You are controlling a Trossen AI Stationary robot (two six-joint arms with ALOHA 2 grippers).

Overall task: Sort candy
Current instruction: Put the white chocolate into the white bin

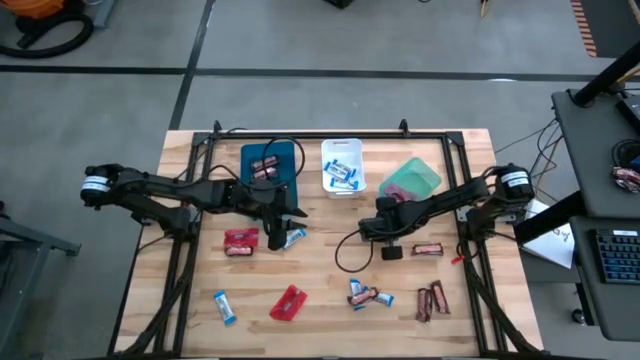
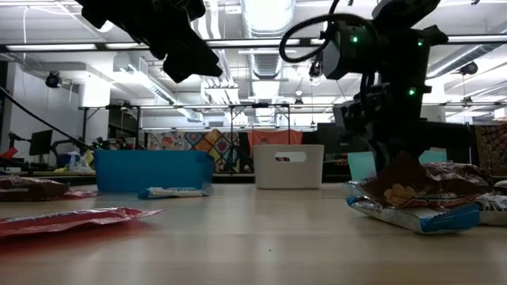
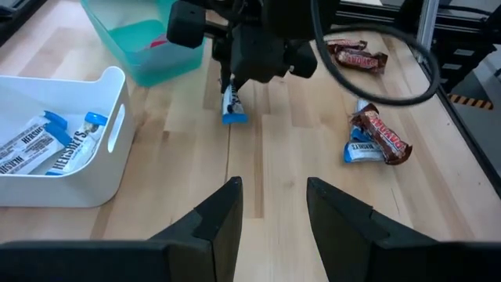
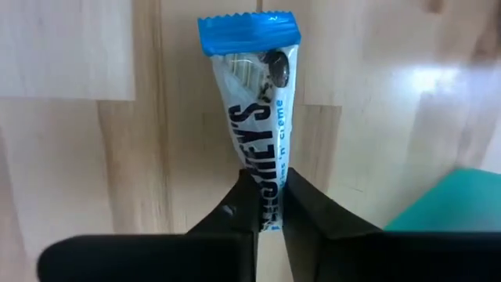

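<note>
One blue-and-white bar (image 4: pixel 257 141) is pinched in the right hand (image 4: pixel 266 207); the left hand (image 3: pixel 272 205) hangs parted, empty.

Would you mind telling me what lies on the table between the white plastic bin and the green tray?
Bare wood only, in the high view: the white plastic bin and green tray stand apart, nothing between them.

candy (image 4: pixel 255 125): blue-and-white bar | pinched at one end by right pincer (image 4: pixel 266 211) | others scattered on table, some in trays
</note>
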